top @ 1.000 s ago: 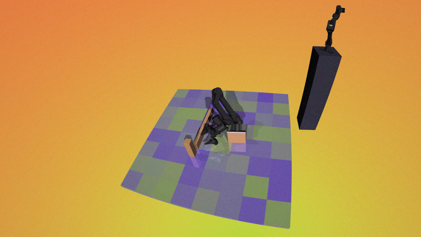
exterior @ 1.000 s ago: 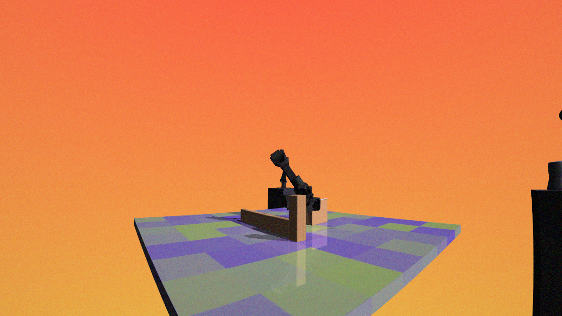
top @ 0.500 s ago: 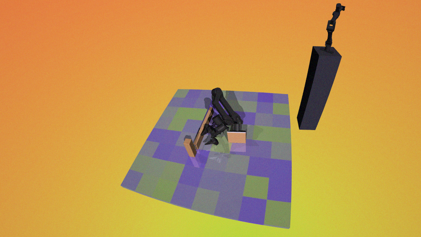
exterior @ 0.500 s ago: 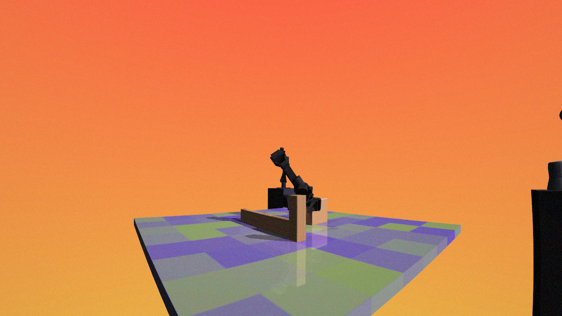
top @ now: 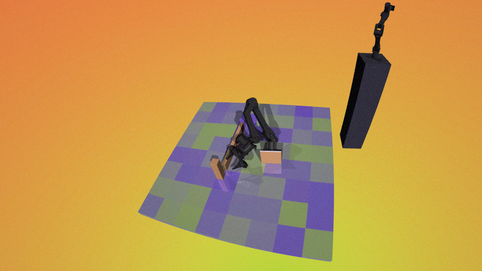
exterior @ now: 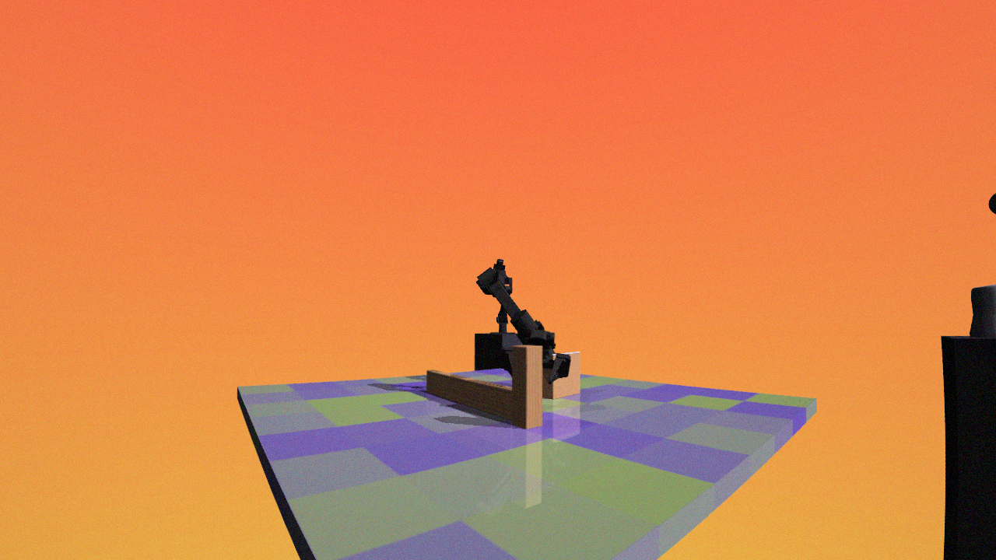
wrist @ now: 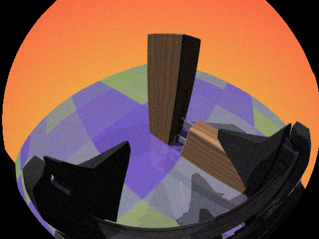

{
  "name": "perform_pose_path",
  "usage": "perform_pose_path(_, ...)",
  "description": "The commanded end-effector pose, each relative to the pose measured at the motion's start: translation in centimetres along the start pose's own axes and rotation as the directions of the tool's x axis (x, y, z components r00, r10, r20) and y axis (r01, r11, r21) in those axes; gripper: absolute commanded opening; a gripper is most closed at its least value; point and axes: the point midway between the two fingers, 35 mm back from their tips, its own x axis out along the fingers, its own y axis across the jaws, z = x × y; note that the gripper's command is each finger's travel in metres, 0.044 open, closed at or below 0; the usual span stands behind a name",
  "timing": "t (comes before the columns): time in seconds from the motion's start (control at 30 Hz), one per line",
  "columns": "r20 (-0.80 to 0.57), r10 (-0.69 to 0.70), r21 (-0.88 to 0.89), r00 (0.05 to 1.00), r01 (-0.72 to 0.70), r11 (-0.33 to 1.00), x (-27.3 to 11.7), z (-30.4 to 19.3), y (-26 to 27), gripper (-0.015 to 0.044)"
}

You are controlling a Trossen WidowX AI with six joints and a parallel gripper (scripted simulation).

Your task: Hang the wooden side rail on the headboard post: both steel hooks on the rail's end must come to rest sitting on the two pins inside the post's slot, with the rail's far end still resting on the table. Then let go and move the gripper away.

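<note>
The wooden headboard post (top: 217, 170) (exterior: 527, 386) (wrist: 166, 89) stands upright on the checkered table (top: 263, 215). The wooden side rail (top: 238, 131) (exterior: 470, 393) (wrist: 210, 153) runs from the post's slot back along the table, and its far end is down on the table. Grey steel hooks (wrist: 182, 137) show where the rail's end meets the post; I cannot tell how they sit on the pins. My gripper (top: 234, 161) (exterior: 557, 369) (wrist: 175, 140) is open and empty. It hovers just beside the rail near the post, and the rail shows between its fingers, reaching toward the right one, in the wrist view.
The arm's base stands behind a wood-faced block (top: 270, 156) (exterior: 570, 372) to the right of the rail. A tall dark pillar (top: 365, 101) (exterior: 968, 446) with a camera arm stands off the table at the right.
</note>
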Motion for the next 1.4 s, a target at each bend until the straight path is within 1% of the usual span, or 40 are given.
perform_pose_path(0.0,-0.062,0.115,-0.070,0.991,-0.120,0.990,1.5,2.3,-2.1,0.0440)
perform_pose_path(0.2,-0.134,0.246,-0.113,0.960,-0.262,0.958,0.3,3.8,-5.4,0.0440)
perform_pose_path(0.5,-0.171,0.322,-0.125,0.931,-0.344,0.930,-1.8,4.4,-7.5,0.0440)
perform_pose_path(1.37,-0.172,0.323,-0.125,0.931,-0.346,0.930,-1.8,4.4,-7.5,0.0440)
